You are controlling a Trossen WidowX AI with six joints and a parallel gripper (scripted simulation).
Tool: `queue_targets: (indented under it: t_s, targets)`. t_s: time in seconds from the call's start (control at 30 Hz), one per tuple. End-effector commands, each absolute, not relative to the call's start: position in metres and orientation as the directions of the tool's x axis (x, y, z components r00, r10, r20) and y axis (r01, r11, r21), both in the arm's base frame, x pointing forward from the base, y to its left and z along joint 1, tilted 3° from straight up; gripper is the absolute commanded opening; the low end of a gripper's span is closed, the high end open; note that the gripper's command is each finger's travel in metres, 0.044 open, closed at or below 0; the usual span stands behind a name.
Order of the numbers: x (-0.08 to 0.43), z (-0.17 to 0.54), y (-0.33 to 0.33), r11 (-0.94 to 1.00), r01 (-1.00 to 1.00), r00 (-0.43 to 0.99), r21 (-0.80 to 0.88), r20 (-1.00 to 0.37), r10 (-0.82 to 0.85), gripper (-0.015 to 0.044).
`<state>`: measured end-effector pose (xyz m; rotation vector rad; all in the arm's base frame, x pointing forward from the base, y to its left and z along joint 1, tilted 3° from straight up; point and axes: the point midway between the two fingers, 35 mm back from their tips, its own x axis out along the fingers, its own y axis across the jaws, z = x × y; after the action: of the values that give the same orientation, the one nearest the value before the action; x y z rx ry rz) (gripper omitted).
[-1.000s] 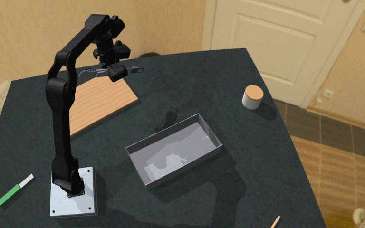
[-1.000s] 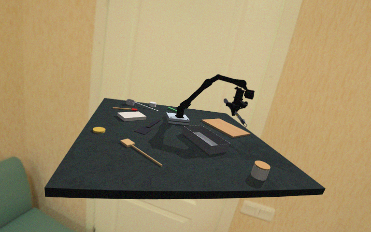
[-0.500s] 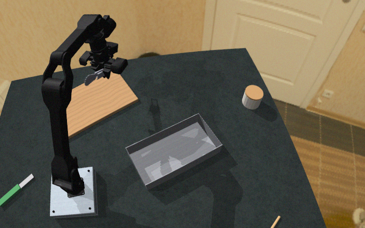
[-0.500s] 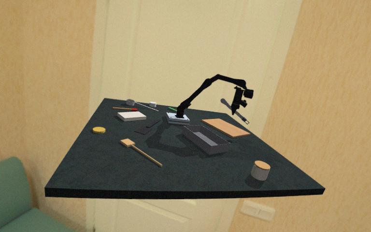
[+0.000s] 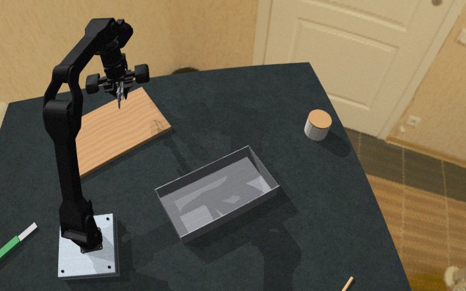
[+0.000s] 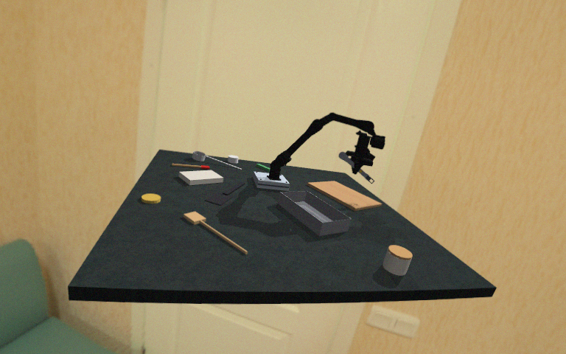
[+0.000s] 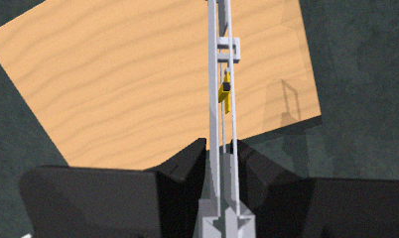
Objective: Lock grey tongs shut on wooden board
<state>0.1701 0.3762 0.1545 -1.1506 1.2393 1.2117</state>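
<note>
My gripper (image 5: pixel 120 90) is shut on the grey tongs (image 7: pixel 222 103) and holds them in the air above the wooden board (image 5: pixel 116 130). In the wrist view the two arms of the tongs lie close together, with a small yellow piece (image 7: pixel 225 94) between them. In the side view the tongs (image 6: pixel 352 164) are tilted, one end low toward the board (image 6: pixel 343 194) and the other end higher. The grey roasting tin (image 5: pixel 217 193) stands on the table with nothing in it. The tin also shows in the side view (image 6: pixel 312 212).
A white jar with a wooden lid (image 5: pixel 317 124) stands at the right. A green and white marker (image 5: pixel 11 243) lies by the arm's base plate (image 5: pixel 85 252). In the side view a wooden spatula (image 6: pixel 212 228), a yellow disc (image 6: pixel 150 198), a white block (image 6: pixel 200 176) and a red-tipped stick (image 6: pixel 189 165) lie to the left.
</note>
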Motion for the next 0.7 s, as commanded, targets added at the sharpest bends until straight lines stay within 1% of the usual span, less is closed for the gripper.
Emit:
queue_targets:
  t_s: [0.0,0.33,0.67]
  targets:
    - [0.16,0.16,0.38,-0.151,-0.988,-0.033,0.027,-0.999,0.034,-0.015]
    - [0.143,0.16,0.385,-0.517,-0.856,-0.034,0.011,-0.999,0.035,-0.015]
    - [0.126,0.161,0.39,-0.805,-0.593,-0.036,-0.006,-0.999,0.035,-0.015]
